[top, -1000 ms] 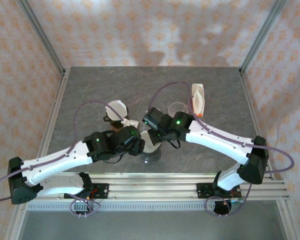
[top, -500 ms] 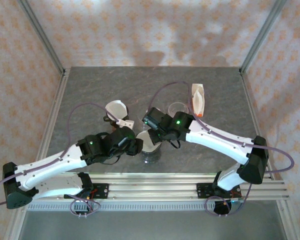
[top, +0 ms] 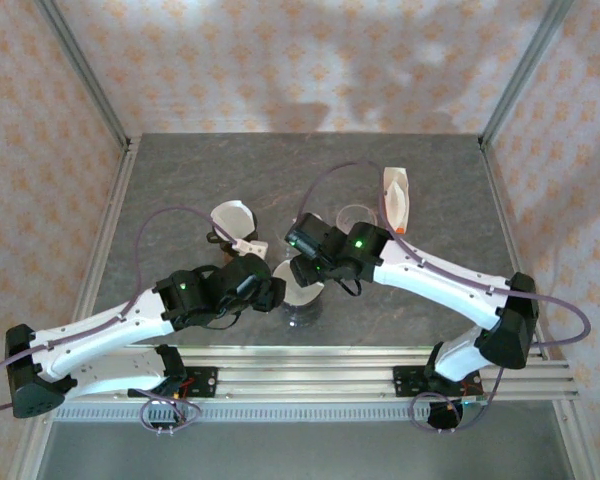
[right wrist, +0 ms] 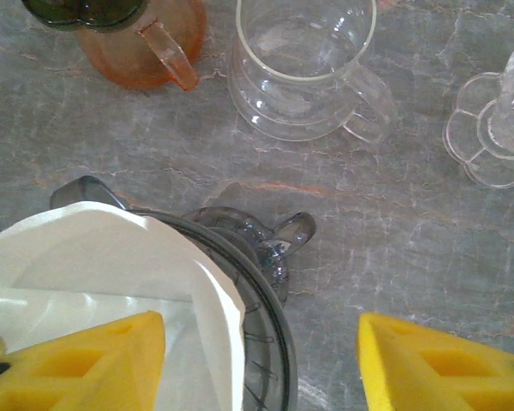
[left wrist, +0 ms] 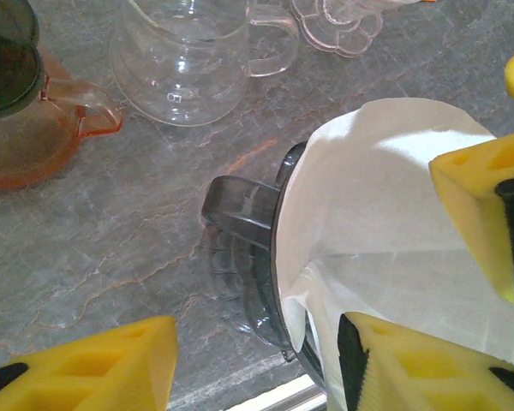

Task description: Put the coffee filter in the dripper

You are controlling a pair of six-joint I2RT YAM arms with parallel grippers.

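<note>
Grey stone table [top: 180,180] unchanged. Left gripper [left wrist: 257,330] drawn slightly back toward the near-left, fingers spread astride the rim of the dripper [left wrist: 240,205]; right gripper [right wrist: 261,325], pinched shut a second ago, now spread wide above it. White coffee filter [right wrist: 111,257] seated inside the dripper at the table's front middle, leaning on its rim.

No legible text, brand, number or sign to report. Just a faint small mark low on the wall of the clear glass handled jug [left wrist: 184,73], too blurred to read as lettering or a figure.
</note>
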